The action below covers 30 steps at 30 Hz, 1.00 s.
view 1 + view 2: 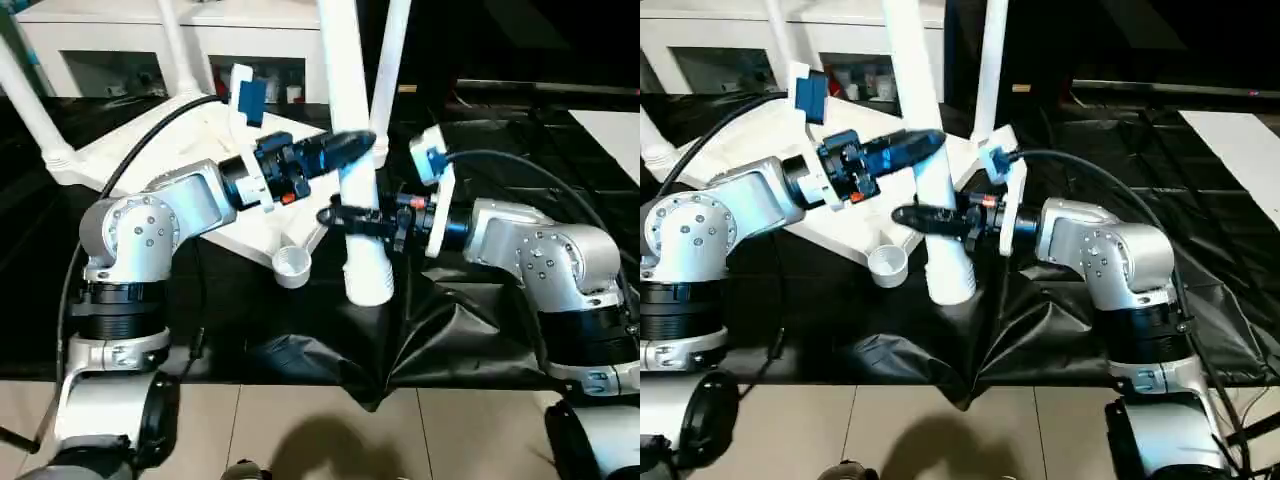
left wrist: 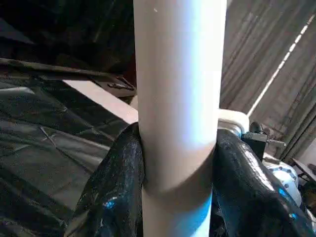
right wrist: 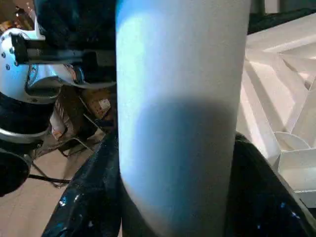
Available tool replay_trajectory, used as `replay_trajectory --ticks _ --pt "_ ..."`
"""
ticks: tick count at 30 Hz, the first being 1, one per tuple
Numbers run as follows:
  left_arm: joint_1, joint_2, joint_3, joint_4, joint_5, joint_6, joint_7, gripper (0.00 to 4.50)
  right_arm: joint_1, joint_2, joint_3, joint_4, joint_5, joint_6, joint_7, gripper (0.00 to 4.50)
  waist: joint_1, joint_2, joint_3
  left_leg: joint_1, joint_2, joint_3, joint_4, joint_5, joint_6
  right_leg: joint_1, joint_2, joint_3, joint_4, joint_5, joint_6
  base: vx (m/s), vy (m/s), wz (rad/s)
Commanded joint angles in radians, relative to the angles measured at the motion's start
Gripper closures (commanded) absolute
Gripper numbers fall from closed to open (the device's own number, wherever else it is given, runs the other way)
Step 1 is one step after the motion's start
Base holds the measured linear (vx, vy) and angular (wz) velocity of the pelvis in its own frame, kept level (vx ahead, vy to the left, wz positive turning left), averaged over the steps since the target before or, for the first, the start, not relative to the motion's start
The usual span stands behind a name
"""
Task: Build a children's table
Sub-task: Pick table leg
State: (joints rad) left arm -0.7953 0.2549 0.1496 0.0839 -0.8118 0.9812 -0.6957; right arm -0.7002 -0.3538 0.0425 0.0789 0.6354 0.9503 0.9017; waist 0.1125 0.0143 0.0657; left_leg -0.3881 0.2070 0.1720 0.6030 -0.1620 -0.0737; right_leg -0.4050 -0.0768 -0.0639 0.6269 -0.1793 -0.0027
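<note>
The leg [image 1: 360, 160] stands nearly upright, its long axis running top to bottom, its lower end [image 1: 368, 283] hanging just beside the open socket [image 1: 291, 266] at the near corner of the tabletop [image 1: 170, 130]. The end is off to the robot's right of that socket and not yet over it, so the coming move, as I judge it, turns on shifting the leg toward the socket before pushing it down.

Both arms have the leg. The left gripper [image 1: 352, 143] reaches in from the tabletop side and clasps it higher up; the left wrist view shows its fingers [image 2: 118, 182] pressed on either side of the tube. The right gripper [image 1: 345, 218] comes from the opposite side and grasps lower, nearer the free end, with its fingers [image 3: 91, 197] flanking the tube closely, so it is the nearer one to the socket.

The tabletop lies upside down on the black-covered surface [image 1: 470, 340], ribs showing, with 3 other legs [image 1: 30, 100] already standing up from its corners behind the socket.
</note>
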Motion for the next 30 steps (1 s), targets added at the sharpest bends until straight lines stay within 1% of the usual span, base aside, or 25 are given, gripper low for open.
replay_trajectory --ticks 1,3,4,6,7,8,9,10,11,12,13,14,16,17,18,19,20,22,23,24,25,26,27,29,30 --pt "-0.012 0.007 0.006 -0.011 -0.010 -0.013 -0.028 2.68 0.014 -0.014 0.005 -0.011 -0.014 0.010 -0.010 2.31 0.002 -0.012 -0.084 0.017 0.009 0.002 -0.061 -0.133 -0.025 0.057 -0.050 0.039 -0.070 -0.183 -0.170 0.000 0.000 0.00" --pt "-0.010 0.009 0.004 -0.009 -0.007 -0.016 -0.030 2.68 0.016 -0.009 0.009 -0.014 -0.024 -0.002 -0.013 2.55 0.003 -0.012 -0.084 0.017 0.009 0.002 -0.061 -0.128 -0.025 0.056 -0.051 0.039 -0.069 -0.177 -0.170 0.000 0.000 0.00" --pt "-0.008 0.009 0.004 -0.008 -0.004 -0.019 -0.029 2.68 0.017 -0.006 0.017 -0.016 -0.042 -0.025 -0.020 2.55 0.003 -0.012 -0.084 0.016 0.009 0.002 -0.061 -0.128 -0.026 0.056 -0.051 0.039 -0.068 -0.175 -0.171 0.000 0.000 0.00" --pt "-0.008 0.010 0.003 -0.007 -0.001 -0.022 -0.027 2.68 0.016 -0.001 0.017 -0.014 -0.049 -0.036 -0.028 2.63 0.002 -0.012 -0.084 0.016 0.009 0.002 -0.061 -0.127 -0.026 0.056 -0.050 0.039 -0.068 -0.171 -0.172 0.000 0.000 0.00" --pt "-0.012 0.004 0.001 0.006 0.022 -0.034 0.008 2.68 0.013 0.015 0.016 -0.005 -0.076 -0.066 -0.067 2.64 0.003 -0.012 -0.084 0.015 0.008 0.002 -0.061 -0.127 -0.026 0.057 -0.050 0.039 -0.068 -0.172 -0.171 0.000 0.000 0.00" --pt "-0.024 -0.016 0.013 0.033 0.038 -0.034 0.073 2.68 0.008 0.036 0.018 0.008 -0.111 -0.105 -0.120 2.65 0.001 -0.009 -0.084 0.014 0.010 0.002 -0.060 -0.126 -0.033 0.053 -0.051 0.039 -0.066 -0.165 -0.171 0.000 0.000 0.00" --pt "-0.026 -0.020 0.016 0.037 0.039 -0.033 0.082 2.33 0.007 0.038 0.019 0.010 -0.116 -0.110 -0.128 2.65 -0.001 -0.010 -0.084 0.015 0.008 0.002 -0.061 -0.126 -0.035 0.053 -0.050 0.039 -0.068 -0.166 -0.172 0.000 0.000 0.00" --pt "-0.031 -0.035 0.022 0.049 0.049 -0.039 0.121 2.12 0.005 0.050 0.027 0.017 -0.141 -0.137 -0.160 2.65 0.000 -0.011 -0.085 0.017 0.008 0.002 -0.061 -0.133 -0.037 0.054 -0.051 0.038 -0.069 -0.175 -0.172 0.000 0.000 0.00" --pt "-0.029 -0.046 0.022 0.044 0.051 -0.045 0.131 1.98 0.005 0.059 0.029 0.020 -0.147 -0.146 -0.174 2.65 0.001 -0.012 -0.084 0.017 0.008 0.002 -0.061 -0.132 -0.040 0.056 -0.051 0.039 -0.070 -0.180 -0.168 0.000 0.000 0.00" --pt "-0.028 -0.049 0.020 0.041 0.054 -0.048 0.134 1.98 0.005 0.062 0.029 0.020 -0.149 -0.148 -0.179 2.65 0.001 -0.012 -0.085 0.017 0.008 0.002 -0.061 -0.132 -0.039 0.056 -0.051 0.039 -0.070 -0.178 -0.167 0.000 0.000 0.00" --pt "-0.025 -0.056 0.015 0.035 0.061 -0.056 0.142 1.89 0.005 0.069 0.030 0.021 -0.154 -0.155 -0.191 2.66 0.001 -0.009 -0.085 0.017 0.008 0.001 -0.062 -0.133 -0.040 0.055 -0.050 0.039 -0.071 -0.177 -0.164 0.000 0.000 0.00" --pt "-0.020 -0.085 -0.011 0.034 0.121 -0.102 0.209 1.63 0.005 0.092 0.040 0.025 -0.188 -0.189 -0.243 2.66 0.001 -0.007 -0.085 0.017 0.010 0.000 -0.063 -0.133 -0.040 0.055 -0.051 0.039 -0.070 -0.172 -0.161 0.000 0.000 0.00" --pt "-0.022 -0.121 -0.014 0.051 0.158 -0.141 0.272 1.63 0.003 0.110 0.049 0.032 -0.219 -0.216 -0.285 2.66 -0.001 -0.008 -0.086 0.016 0.010 0.000 -0.062 -0.131 -0.043 0.055 -0.050 0.039 -0.071 -0.156 -0.156 0.000 0.000 0.00" --pt "-0.024 -0.149 -0.009 0.064 0.168 -0.165 0.307 1.57 0.001 0.126 0.052 0.038 -0.238 -0.230 -0.319 2.66 0.000 -0.008 -0.086 0.014 0.008 0.000 -0.062 -0.130 -0.042 0.058 -0.050 0.039 -0.072 -0.154 -0.157 0.000 0.000 0.00" --pt "-0.025 -0.155 -0.009 0.067 0.172 -0.171 0.317 1.55 0.000 0.130 0.055 0.039 -0.246 -0.236 -0.328 2.66 -0.001 -0.009 -0.086 0.013 0.007 0.001 -0.061 -0.129 -0.041 0.058 -0.050 0.039 -0.072 -0.151 -0.158 0.000 0.000 0.00" --pt "-0.027 -0.163 -0.006 0.073 0.179 -0.176 0.336 1.55 -0.001 0.136 0.057 0.041 -0.253 -0.241 -0.340 2.66 0.000 -0.007 -0.087 0.013 0.006 0.000 -0.061 -0.131 -0.039 0.059 -0.050 0.039 -0.070 -0.152 -0.157 0.000 0.000 0.00" --pt "-0.034 -0.183 0.011 0.088 0.183 -0.183 0.383 1.55 -0.002 0.153 0.057 0.044 -0.271 -0.251 -0.371 2.66 -0.001 -0.007 -0.086 0.013 0.006 -0.001 -0.062 -0.130 -0.039 0.059 -0.048 0.039 -0.071 -0.146 -0.155 0.000 0.000 0.00" --pt "-0.037 -0.190 0.018 0.093 0.183 -0.184 0.398 1.82 -0.002 0.158 0.057 0.045 -0.278 -0.255 -0.382 2.66 -0.002 -0.007 -0.088 0.013 0.006 -0.001 -0.061 -0.125 -0.039 0.060 -0.047 0.039 -0.069 -0.128 -0.156 0.000 0.000 0.00" --pt "-0.046 -0.202 0.034 0.107 0.187 -0.200 0.429 1.89 -0.003 0.167 0.071 0.052 -0.302 -0.273 -0.405 2.66 -0.004 -0.007 -0.087 0.012 0.005 -0.001 -0.061 -0.128 -0.037 0.059 -0.046 0.038 -0.070 -0.126 -0.154 0.000 0.000 0.00" --pt "-0.046 -0.202 0.034 0.107 0.187 -0.200 0.429 1.89 -0.003 0.167 0.071 0.052 -0.302 -0.273 -0.405 2.66 -0.005 -0.007 -0.087 0.013 0.005 -0.001 -0.061 -0.132 -0.038 0.059 -0.047 0.038 -0.071 -0.130 -0.155 0.000 0.000 0.00" --pt "-0.050 -0.206 0.042 0.112 0.192 -0.206 0.444 2.07 -0.002 0.173 0.079 0.055 -0.314 -0.283 -0.415 2.66 -0.005 -0.006 -0.087 0.015 0.006 -0.001 -0.061 -0.138 -0.036 0.058 -0.048 0.038 -0.071 -0.138 -0.159 0.000 0.000 0.00" --pt "-0.051 -0.207 0.045 0.114 0.196 -0.209 0.451 2.07 -0.001 0.175 0.081 0.055 -0.317 -0.286 -0.418 2.66 -0.005 -0.006 -0.086 0.015 0.006 -0.001 -0.062 -0.142 -0.035 0.059 -0.047 0.038 -0.071 -0.139 -0.160 0.000 0.000 0.00" --pt "-0.051 -0.207 0.046 0.115 0.200 -0.211 0.455 2.33 0.000 0.176 0.082 0.054 -0.319 -0.287 -0.420 2.66 -0.006 -0.006 -0.086 0.015 0.006 -0.002 -0.062 -0.143 -0.035 0.059 -0.047 0.038 -0.071 -0.138 -0.159 0.000 0.000 0.00" --pt "-0.051 -0.209 0.057 0.117 0.210 -0.221 0.466 2.37 0.004 0.181 0.082 0.052 -0.327 -0.293 -0.425 2.66 -0.006 -0.007 -0.085 0.015 0.006 -0.001 -0.062 -0.149 -0.031 0.058 -0.047 0.038 -0.072 -0.140 -0.157 0.000 0.000 0.00" --pt "-0.049 -0.207 0.064 0.118 0.207 -0.225 0.470 2.52 0.004 0.182 0.083 0.052 -0.333 -0.298 -0.427 2.66 -0.005 -0.008 -0.086 0.016 0.006 -0.001 -0.062 -0.149 -0.031 0.059 -0.048 0.038 -0.072 -0.146 -0.156 0.000 0.000 0.00"
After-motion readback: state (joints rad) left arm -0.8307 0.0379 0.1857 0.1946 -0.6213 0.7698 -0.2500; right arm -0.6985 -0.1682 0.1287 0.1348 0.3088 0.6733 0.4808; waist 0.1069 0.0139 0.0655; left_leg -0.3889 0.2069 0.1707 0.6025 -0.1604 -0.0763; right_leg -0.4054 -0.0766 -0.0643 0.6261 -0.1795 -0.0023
